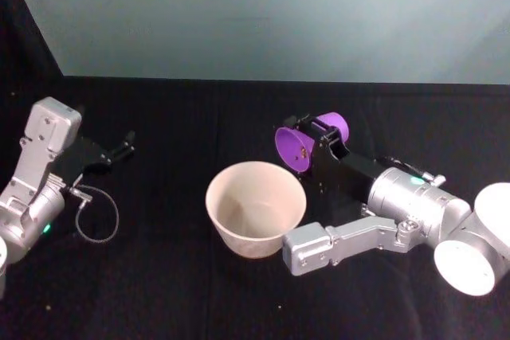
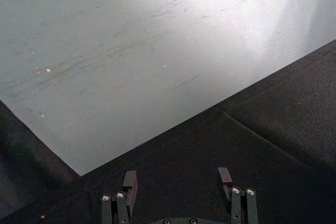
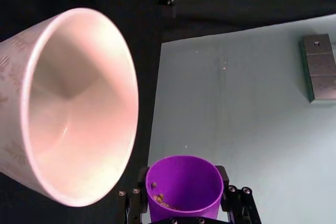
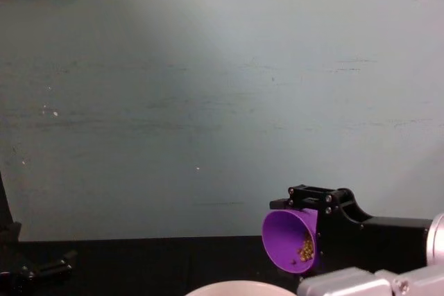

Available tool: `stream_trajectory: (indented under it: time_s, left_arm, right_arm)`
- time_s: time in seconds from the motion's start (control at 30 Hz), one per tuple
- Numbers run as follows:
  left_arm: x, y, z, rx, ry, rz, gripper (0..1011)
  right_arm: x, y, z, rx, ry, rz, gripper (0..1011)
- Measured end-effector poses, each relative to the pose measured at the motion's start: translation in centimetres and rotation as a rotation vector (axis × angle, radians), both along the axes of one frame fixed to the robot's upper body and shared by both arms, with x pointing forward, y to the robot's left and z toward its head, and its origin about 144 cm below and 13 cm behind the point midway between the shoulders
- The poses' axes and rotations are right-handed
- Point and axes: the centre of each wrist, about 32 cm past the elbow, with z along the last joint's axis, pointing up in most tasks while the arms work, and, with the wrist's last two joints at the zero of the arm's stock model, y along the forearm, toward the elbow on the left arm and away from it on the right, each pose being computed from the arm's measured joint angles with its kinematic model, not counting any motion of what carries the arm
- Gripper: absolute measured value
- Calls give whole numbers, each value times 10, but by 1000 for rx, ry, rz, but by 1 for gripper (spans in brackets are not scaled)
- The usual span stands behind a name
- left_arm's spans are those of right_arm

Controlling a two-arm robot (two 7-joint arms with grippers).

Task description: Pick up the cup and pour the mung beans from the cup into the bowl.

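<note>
In the chest view, the bowl point(image 4: 239, 288) is cut off by the bottom edge, so that just a sliver of its rim shows at lower centre. In the same view the right claw point(image 4: 316, 202) hides the narrow base of the cup point(image 4: 288, 240). In the right wrist view the bottom edge cuts the cup's lower wall and the claw's fingers point(image 3: 237, 203). In the head view the right arm covers the bowl's lower right side. The mung beans point(image 4: 305, 247) are too small to count.
</note>
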Motion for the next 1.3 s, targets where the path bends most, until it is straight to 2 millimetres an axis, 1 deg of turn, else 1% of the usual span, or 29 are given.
stream_trajectory:
  time_s: [0.57, 1.3]
  left_arm:
    - [0, 0, 0, 0, 0, 0, 1000]
    - [0, 0, 0, 0, 0, 0, 1000]
  right_arm:
    - [-8, 12, -3, -147, -131, -12, 755]
    - [-11, 22, -5, -239, -228, -2, 755]
